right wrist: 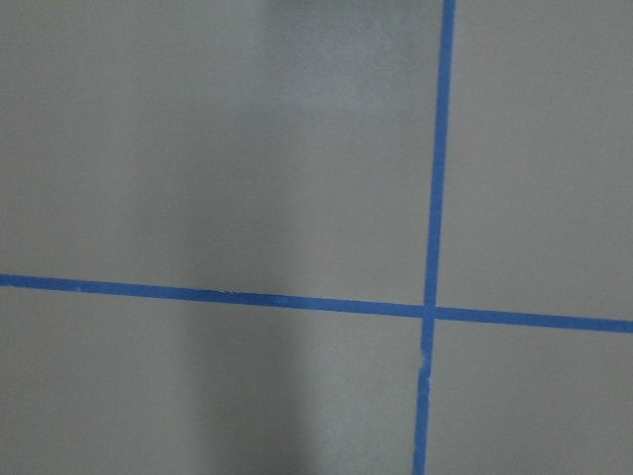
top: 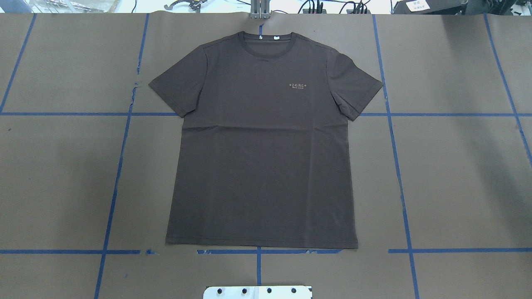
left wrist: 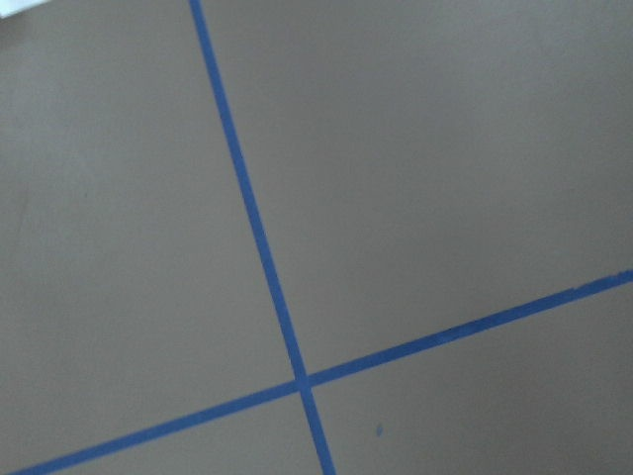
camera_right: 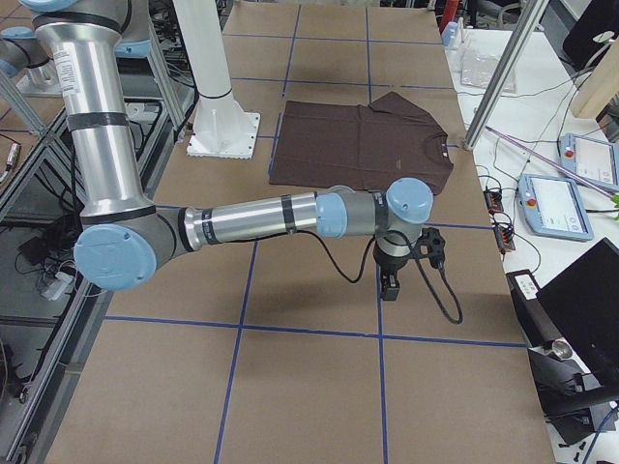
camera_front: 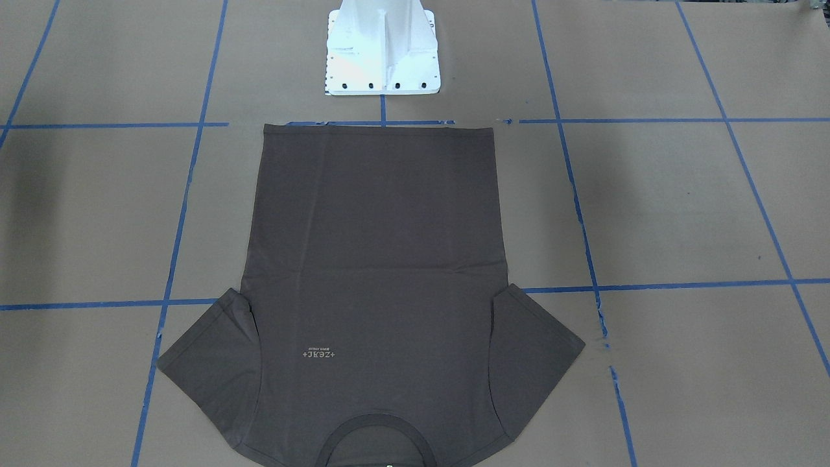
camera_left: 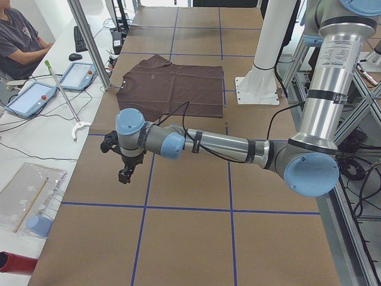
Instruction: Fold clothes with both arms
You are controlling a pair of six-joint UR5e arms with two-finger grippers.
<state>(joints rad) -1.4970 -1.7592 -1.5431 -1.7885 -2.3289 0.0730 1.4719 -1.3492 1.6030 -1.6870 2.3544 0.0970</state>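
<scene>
The dark brown-grey T-shirt [top: 262,145] lies flat and spread out on the brown table, front up, with its collar at the far edge and its hem toward the robot base; it also shows in the front-facing view [camera_front: 376,259]. The left arm's gripper [camera_left: 126,173] hangs over bare table to the shirt's left, well apart from it. The right arm's gripper [camera_right: 390,287] hangs over bare table to the shirt's right, also apart. I cannot tell whether either is open or shut. Both wrist views show only table and blue tape.
The white pedestal base [camera_front: 382,52] stands just behind the shirt's hem. Blue tape lines [top: 120,166] grid the table. A seated operator [camera_left: 18,36] and control tablets [camera_left: 33,98] are beyond the table's far edge.
</scene>
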